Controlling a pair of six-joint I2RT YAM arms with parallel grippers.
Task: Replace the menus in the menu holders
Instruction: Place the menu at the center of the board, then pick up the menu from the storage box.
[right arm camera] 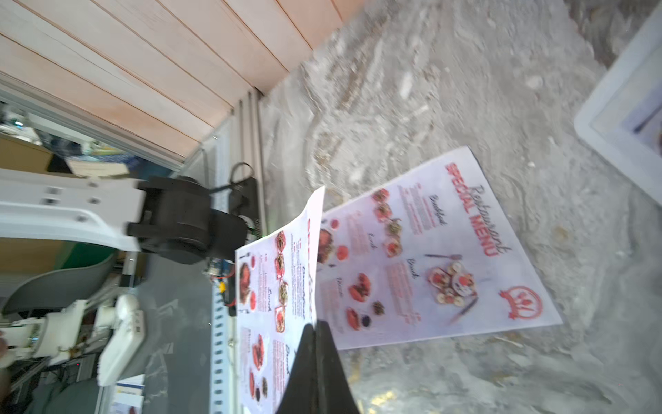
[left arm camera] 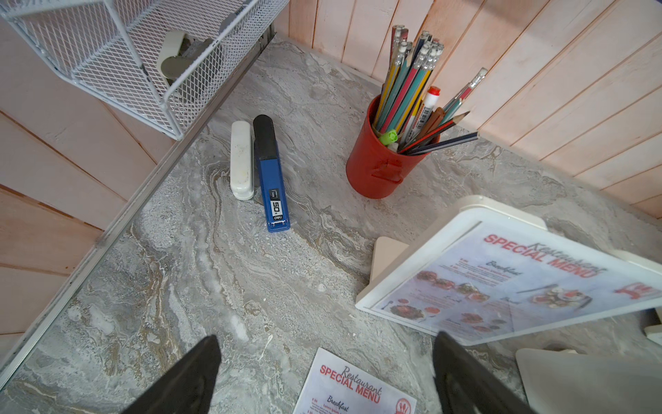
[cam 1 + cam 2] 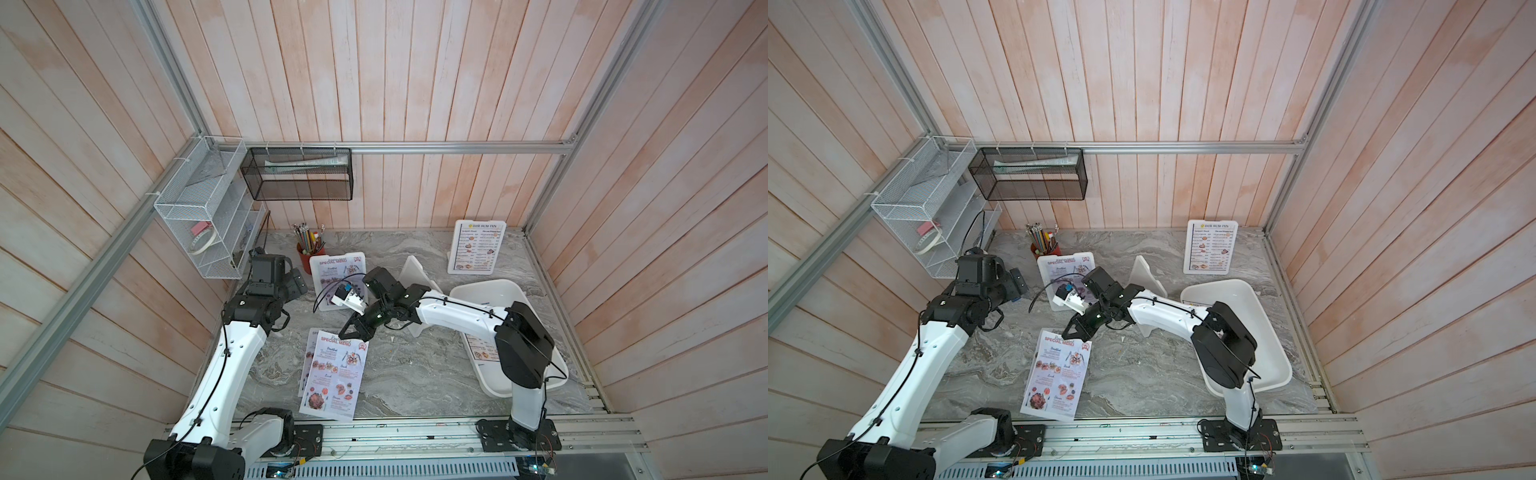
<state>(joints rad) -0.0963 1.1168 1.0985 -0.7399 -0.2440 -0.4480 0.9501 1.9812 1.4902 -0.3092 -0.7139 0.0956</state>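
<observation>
In the lower centre of both top views, one Special Menu sheet lies on the marble table (image 3: pixel 415 374) and another is held up over it, and the held sheet's headed top edge meets the tips of the right gripper (image 3: pixel 345 332). In the right wrist view its fingertips (image 1: pixel 324 344) are pressed together on the edge of the lifted sheet (image 1: pixel 279 294). This sheet curls up off the table, while the flat sheet (image 1: pixel 430 258) lies just beside it. The left gripper (image 2: pixel 326 337) has its jaws wide apart and grips nothing. It hangs at centre left of the top views, near the menu holder (image 3: pixel 338 266) that shows a Special Menu. Both loose sheets are white, with a red heading, food photos and a round red emblem.
</observation>
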